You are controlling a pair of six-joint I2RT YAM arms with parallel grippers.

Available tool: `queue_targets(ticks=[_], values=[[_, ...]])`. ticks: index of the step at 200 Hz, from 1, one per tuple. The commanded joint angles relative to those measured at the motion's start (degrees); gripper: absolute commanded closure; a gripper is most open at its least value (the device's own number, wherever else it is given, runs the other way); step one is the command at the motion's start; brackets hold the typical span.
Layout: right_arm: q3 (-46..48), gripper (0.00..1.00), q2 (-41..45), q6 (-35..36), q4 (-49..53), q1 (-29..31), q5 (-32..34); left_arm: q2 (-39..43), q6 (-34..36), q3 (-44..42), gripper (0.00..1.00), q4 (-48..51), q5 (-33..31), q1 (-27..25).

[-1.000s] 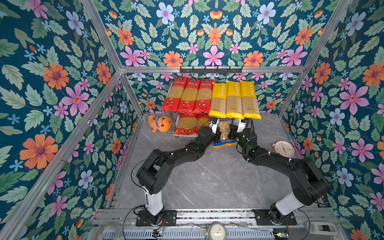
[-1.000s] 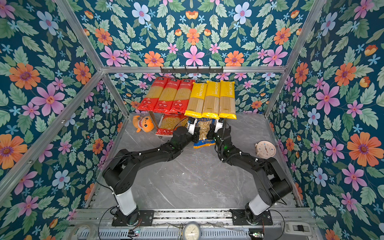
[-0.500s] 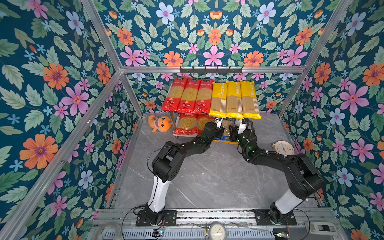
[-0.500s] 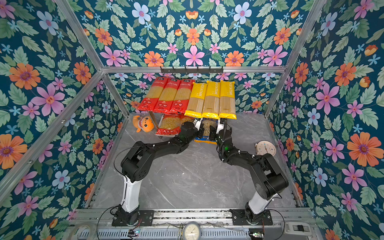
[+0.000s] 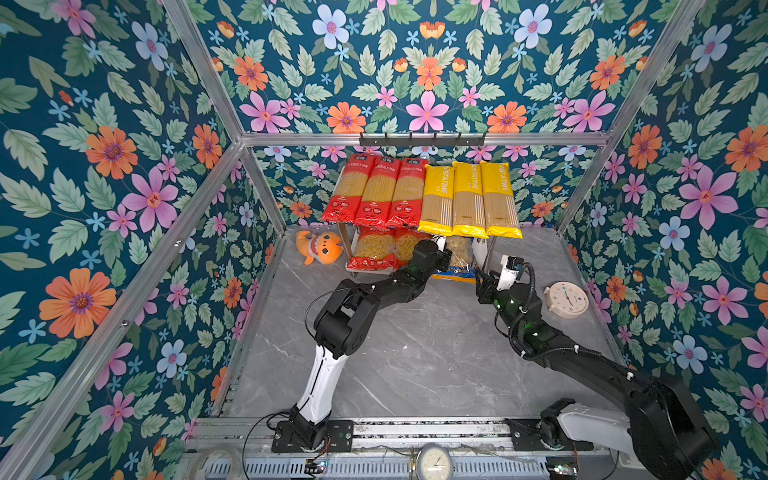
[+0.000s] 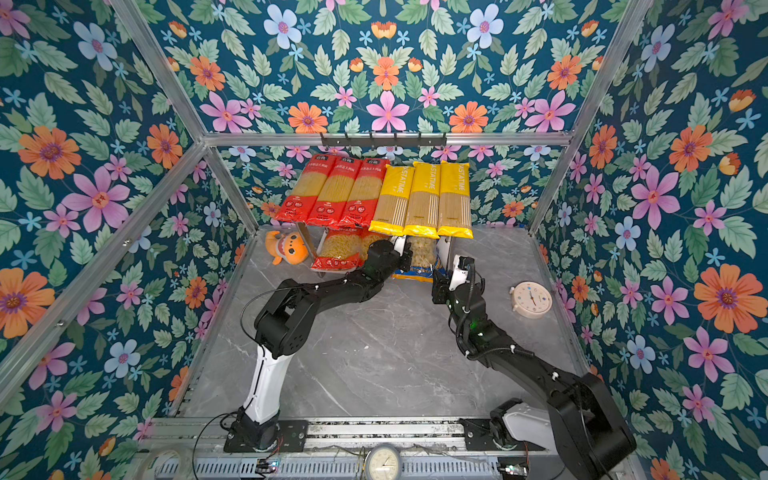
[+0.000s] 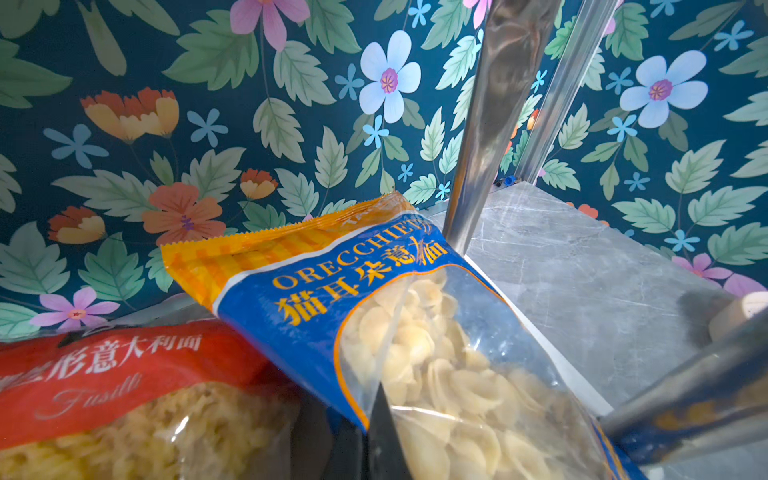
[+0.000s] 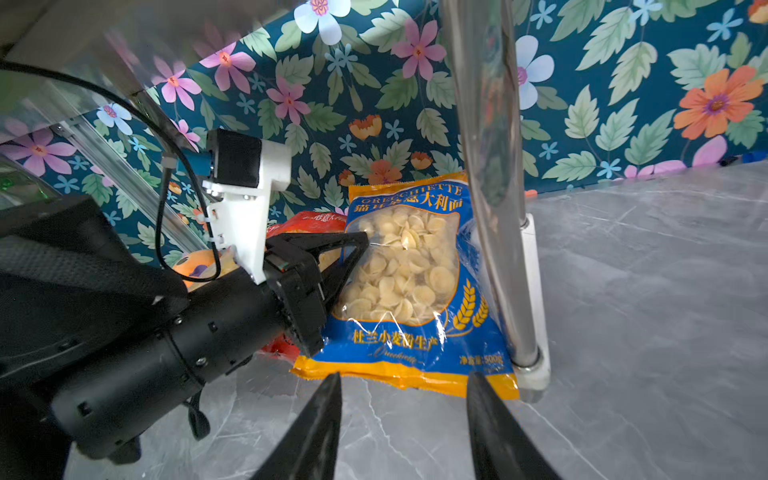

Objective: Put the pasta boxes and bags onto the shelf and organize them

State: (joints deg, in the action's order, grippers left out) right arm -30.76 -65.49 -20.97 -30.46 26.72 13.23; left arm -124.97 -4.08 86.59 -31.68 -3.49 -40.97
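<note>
The left arm (image 5: 374,291) stretches low and forward, its wrist tucked under the top board of the shelf (image 8: 494,187). The left gripper (image 8: 358,246) has its jaws together, tips against the clear window of the blue-and-yellow bag (image 8: 415,270); whether they pinch any film cannot be told. That bag lies in the shelf's lower level, between a red short-pasta bag (image 7: 104,374) and the right front chrome leg, its bottom hem poking out forward. The right arm (image 5: 561,353) bends low toward it. The right gripper (image 8: 404,378) stands parted just in front of that hem, holding nothing.
</note>
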Motion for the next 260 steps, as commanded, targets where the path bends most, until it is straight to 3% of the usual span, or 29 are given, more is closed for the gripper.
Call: queue_targets(ticks=[1, 17, 48, 84, 110, 148, 171, 192, 214, 235, 260], values=[[0.9, 0.51, 4.3, -3.4, 7.8, -1.3, 1.1, 1.9, 0.4, -0.5, 0.65, 1.4, -2.5, -0.3], [1.1, 0.51, 7.5, -4.3, 12.8, -2.4, 0.2, 5.5, 0.5, -3.4, 0.48, 1.2, -5.3, -0.3], [1.0, 0.5, 13.0, -4.5, 22.6, -4.4, -1.0, 14.5, 0.4, -13.7, 0.29, -1.2, -6.0, -0.7], [1.1, 0.49, 17.8, -5.4, 33.5, -11.6, -7.5, 27.0, 1.8, -28.3, 0.27, -1.0, -7.0, -4.3], [1.2, 0.47, 20.7, -1.2, 38.0, -14.6, -7.4, 37.3, 2.4, -40.0, 0.26, -0.2, -10.3, -7.4], [3.9, 0.32, 24.6, 4.9, 38.5, -14.9, 6.1, 55.2, 4.9, -54.2, 0.24, 3.2, -21.1, -8.7], [9.5, 0.28, 25.6, 11.1, 29.4, -15.9, 16.6, 67.1, 6.7, -59.9, 0.21, 3.8, -27.3, -8.5], [12.1, 0.28, 24.4, 7.7, 23.9, -20.2, 15.7, 74.2, 10.5, -63.2, 0.16, 4.1, -33.3, -4.7], [14.2, 0.28, 20.7, 6.0, 14.5, -20.6, 17.3, 75.0, 14.2, -65.8, 0.15, 1.1, -37.6, 1.8], [16.2, 0.28, 15.2, 6.2, 2.9, -21.0, 17.0, 72.8, 13.8, -69.8, 0.14, -7.4, -36.9, 7.7], [15.5, 0.27, 8.6, 7.8, -0.3, -21.3, 14.2, 68.2, 11.7, -73.5, 0.14, -14.3, -31.8, 15.6]])
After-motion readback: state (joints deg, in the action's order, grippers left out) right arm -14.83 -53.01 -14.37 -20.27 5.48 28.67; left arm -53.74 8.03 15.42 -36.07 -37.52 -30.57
